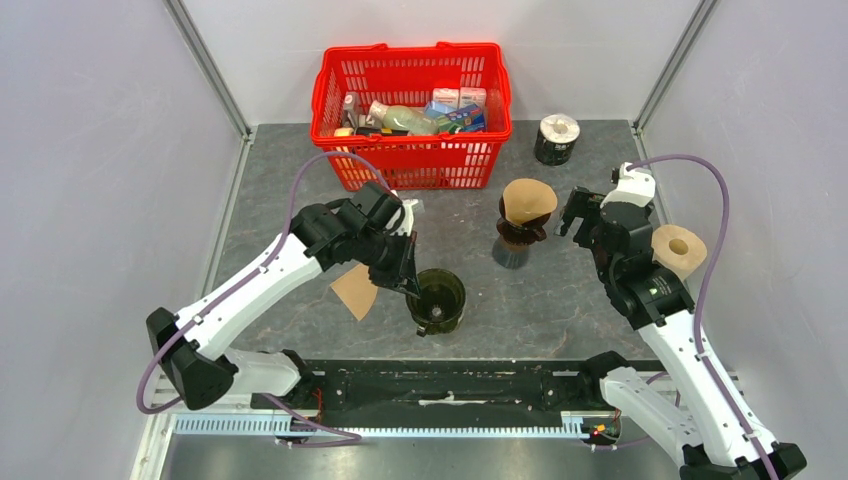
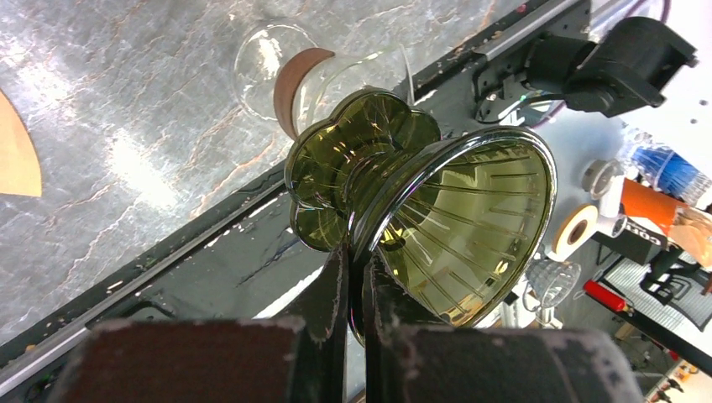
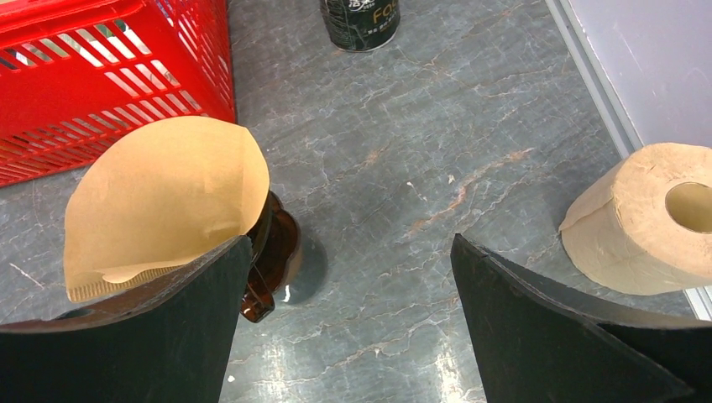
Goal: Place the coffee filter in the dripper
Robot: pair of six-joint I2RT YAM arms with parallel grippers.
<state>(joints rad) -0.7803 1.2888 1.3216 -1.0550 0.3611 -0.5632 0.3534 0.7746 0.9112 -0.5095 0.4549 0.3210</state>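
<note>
My left gripper (image 1: 413,290) is shut on the rim of a green glass dripper (image 1: 437,300), which is empty. In the left wrist view the gripper (image 2: 357,252) pinches the dripper's rim (image 2: 453,227), and the dripper's base is over a clear glass carafe (image 2: 294,75). A loose brown coffee filter (image 1: 355,290) lies flat on the table left of the dripper, and also shows at the edge of the left wrist view (image 2: 17,159). My right gripper (image 1: 576,215) is open and empty in the right wrist view (image 3: 348,243).
A brown dripper (image 3: 273,252) holding another filter (image 1: 528,200) stands left of my right gripper. A red basket (image 1: 330,100) of groceries is at the back. A black can (image 1: 557,138) is at the back right. A paper roll (image 1: 680,250) lies by the right wall.
</note>
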